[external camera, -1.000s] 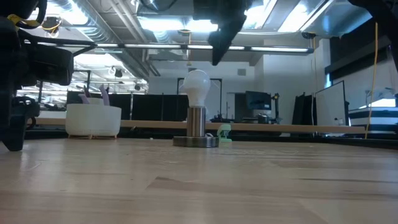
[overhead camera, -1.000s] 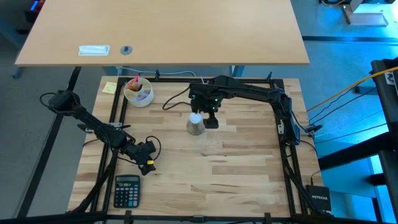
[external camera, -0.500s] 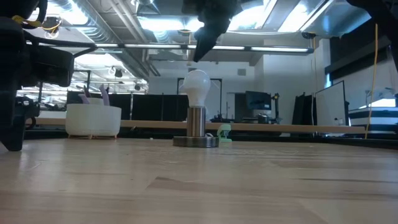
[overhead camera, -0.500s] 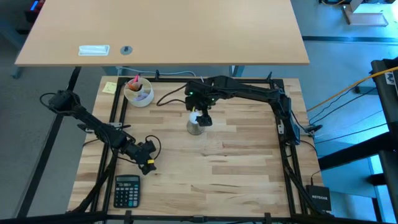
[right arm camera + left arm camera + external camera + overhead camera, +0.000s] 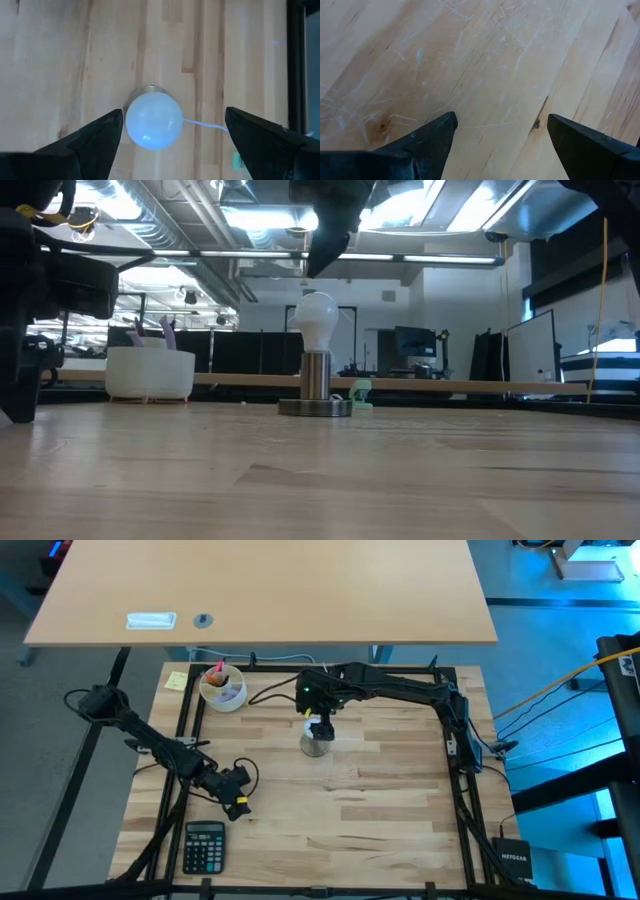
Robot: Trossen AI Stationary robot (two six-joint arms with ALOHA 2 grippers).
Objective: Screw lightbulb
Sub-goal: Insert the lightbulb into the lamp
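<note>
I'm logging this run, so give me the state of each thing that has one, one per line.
White pear-shaped lightbulb: upright in the socket, ungripped.
Round grey metal socket base: standing on the table.
Right gripper: open, above the lightbulb, apart from it.
Left gripper: open, empty, over bare wood.

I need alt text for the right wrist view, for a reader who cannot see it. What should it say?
Seen from straight above, the white lightbulb stands upright in a round grey socket base on the wooden table. The right gripper hangs above it, its two dark fingers open on either side of the bulb without touching it. A thin cord runs away from the base.
</note>
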